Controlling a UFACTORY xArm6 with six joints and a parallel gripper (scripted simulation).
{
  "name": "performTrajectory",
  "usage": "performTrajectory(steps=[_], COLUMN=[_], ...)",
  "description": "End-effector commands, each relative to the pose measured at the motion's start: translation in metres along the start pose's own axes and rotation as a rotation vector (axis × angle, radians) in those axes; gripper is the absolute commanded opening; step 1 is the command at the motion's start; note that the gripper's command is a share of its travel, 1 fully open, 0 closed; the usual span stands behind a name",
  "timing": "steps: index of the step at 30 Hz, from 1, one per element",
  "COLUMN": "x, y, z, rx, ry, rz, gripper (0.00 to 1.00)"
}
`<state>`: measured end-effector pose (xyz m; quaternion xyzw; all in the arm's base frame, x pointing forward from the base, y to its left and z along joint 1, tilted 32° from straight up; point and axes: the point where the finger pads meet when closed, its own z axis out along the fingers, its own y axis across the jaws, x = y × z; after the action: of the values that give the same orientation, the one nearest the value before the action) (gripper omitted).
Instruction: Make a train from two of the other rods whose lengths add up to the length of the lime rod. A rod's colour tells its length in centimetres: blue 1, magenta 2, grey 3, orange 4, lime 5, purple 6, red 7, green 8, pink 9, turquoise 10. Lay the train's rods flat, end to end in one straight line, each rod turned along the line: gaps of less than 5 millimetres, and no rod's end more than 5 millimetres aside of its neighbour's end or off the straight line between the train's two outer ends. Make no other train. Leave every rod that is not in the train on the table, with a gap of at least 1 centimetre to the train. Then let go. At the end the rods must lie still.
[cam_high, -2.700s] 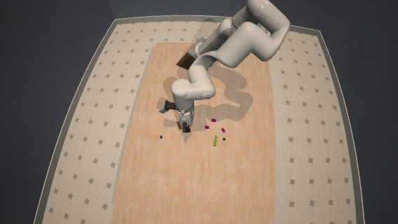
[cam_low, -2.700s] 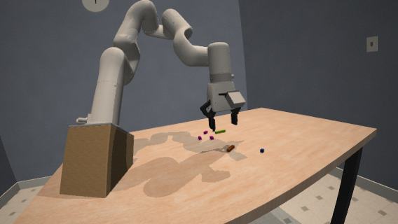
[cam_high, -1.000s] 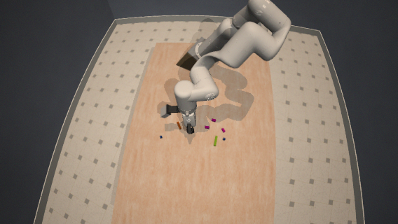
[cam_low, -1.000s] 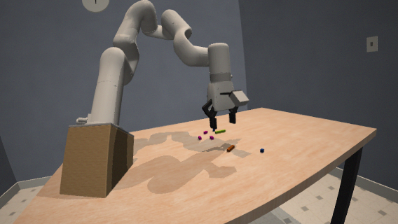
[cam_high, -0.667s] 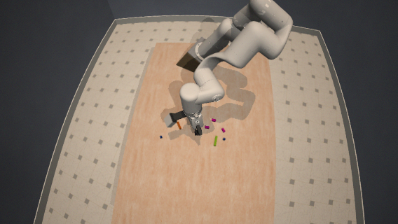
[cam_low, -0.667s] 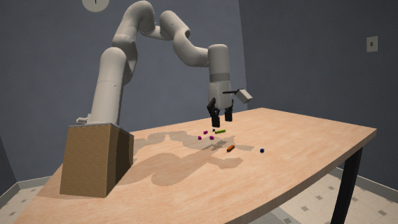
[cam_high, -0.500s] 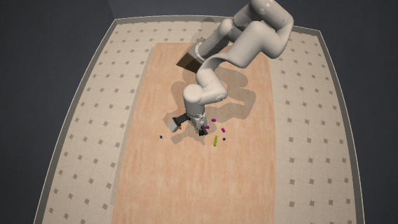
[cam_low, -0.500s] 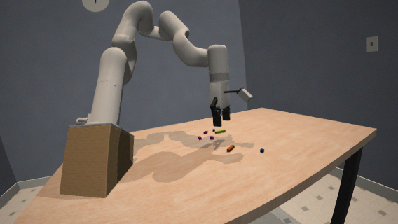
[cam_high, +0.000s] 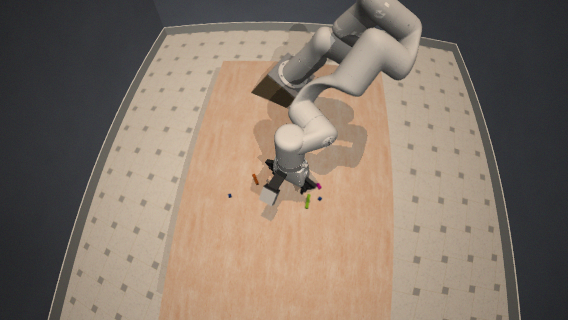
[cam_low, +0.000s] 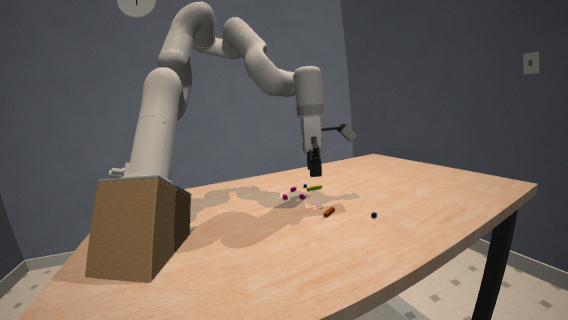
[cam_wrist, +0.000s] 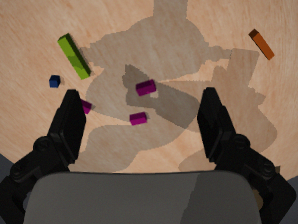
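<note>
The table (cam_low: 450, 200), a pale wooden slab, fills much of the lower half of the exterior view and runs from lower left to the right edge. At its left end a brown box pedestal (cam_low: 120, 235) carries the white arm (cam_low: 155, 125), which arches up through the upper middle of the frame and comes down near the centre. The hand (cam_low: 315, 167) hangs above the table in the middle of that view, its dark fingers spread wide with nothing between them; in the wrist view they stand at the left and right of the frame over the arm's shadow. The lime rod (cam_wrist: 73, 55) lies flat in the upper left of the wrist view, slanting down to the right, and shows in the exterior view just below the hand's tip (cam_low: 314, 188). The orange rod (cam_wrist: 261, 43) lies in the upper right corner of the wrist view, well apart from the others. Two magenta rods sit between the fingers near the frame's centre, one (cam_wrist: 145, 87) above the other (cam_wrist: 139, 119), and a third (cam_wrist: 85, 106) peeks out beside the left-hand finger. A small blue rod (cam_wrist: 55, 82) lies just below the lime rod at the left, and another blue rod (cam_low: 373, 215) sits alone right of centre in the exterior view.
</note>
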<state>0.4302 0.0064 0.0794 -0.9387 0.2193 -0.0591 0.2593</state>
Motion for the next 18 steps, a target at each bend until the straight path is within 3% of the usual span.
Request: performTrajectory(steps=[1, 4, 5, 18], x=[-0.001, -0.001, -0.003, -0.010], y=[-0.012, -0.014, -0.021, -0.051], z=[-0.002, -0.002, -0.002, -0.005], rx=[0.009, 0.009, 0.009, 0.008], ry=[0.009, 0.009, 0.010, 0.013], rz=[-0.168, -0.202, -0.302, -0.727], gripper=[1.00, 1.00, 1.00, 1.00])
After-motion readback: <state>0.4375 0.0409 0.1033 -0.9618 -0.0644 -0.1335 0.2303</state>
